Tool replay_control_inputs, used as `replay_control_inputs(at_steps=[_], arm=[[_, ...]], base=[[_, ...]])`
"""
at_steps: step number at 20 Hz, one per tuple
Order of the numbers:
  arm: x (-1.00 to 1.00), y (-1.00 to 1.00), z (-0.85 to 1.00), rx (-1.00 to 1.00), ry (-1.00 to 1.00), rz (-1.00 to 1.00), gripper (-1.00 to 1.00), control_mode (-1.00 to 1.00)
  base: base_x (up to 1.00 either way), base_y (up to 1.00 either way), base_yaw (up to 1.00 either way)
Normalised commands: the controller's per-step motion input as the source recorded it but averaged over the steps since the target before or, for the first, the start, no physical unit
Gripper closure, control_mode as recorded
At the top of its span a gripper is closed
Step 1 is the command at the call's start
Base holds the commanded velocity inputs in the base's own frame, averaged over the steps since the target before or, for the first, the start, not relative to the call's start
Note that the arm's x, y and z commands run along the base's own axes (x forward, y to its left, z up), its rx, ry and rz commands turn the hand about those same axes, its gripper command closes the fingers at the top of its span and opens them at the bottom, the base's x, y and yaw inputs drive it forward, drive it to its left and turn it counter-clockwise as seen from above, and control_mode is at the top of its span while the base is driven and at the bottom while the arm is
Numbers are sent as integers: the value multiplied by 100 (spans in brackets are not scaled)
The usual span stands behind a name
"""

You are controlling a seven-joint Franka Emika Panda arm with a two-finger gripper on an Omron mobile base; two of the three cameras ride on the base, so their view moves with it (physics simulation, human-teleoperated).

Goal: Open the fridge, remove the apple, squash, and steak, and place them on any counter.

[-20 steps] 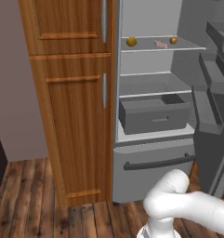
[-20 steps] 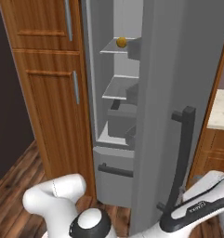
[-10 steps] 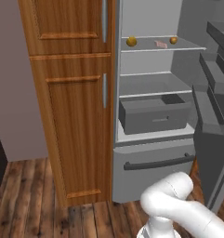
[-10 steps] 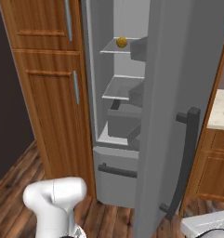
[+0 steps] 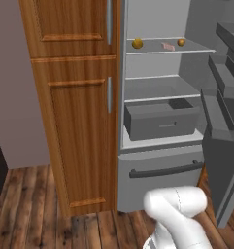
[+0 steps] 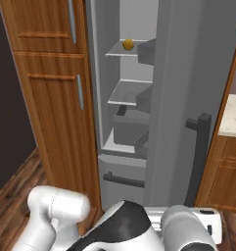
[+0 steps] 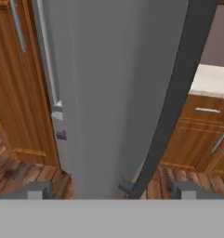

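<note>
Left base view: the fridge [image 5: 162, 160] stands open; on its top shelf [image 5: 186, 48] lie the squash [image 5: 137, 43], the steak [image 5: 168, 46] and the apple [image 5: 181, 42].

Right base view: the squash [image 6: 128, 44] shows past the swung-out door [image 6: 188, 98].

Hand view: the jaws stand wide apart, empty, before the door's dark handle [image 7: 178, 93]; a counter [image 7: 213, 79] lies beyond.

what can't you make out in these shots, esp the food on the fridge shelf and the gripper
- Right base view: the open fridge door hides most of the top shelf; one round yellow-orange item shows, too small to name.
- Left base view: squash, steak and apple are tiny; no detail.
- Grey bin: contents hidden by its front wall.
- Hand view: both gripper tips in view near the bottom edge, wide apart, empty.
</note>
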Motion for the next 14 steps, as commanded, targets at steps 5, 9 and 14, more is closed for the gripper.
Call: replay_control_inputs(at_steps=[5,9,14], arm=[[-1,84,81,-30,30,-20,-100,-100],[-3,92,48,-25,11,-34,-100,-100],[31,94,1,-22,24,-34,-100,-100]], base=[[0,0,0],[0,0,0],[0,0,0]])
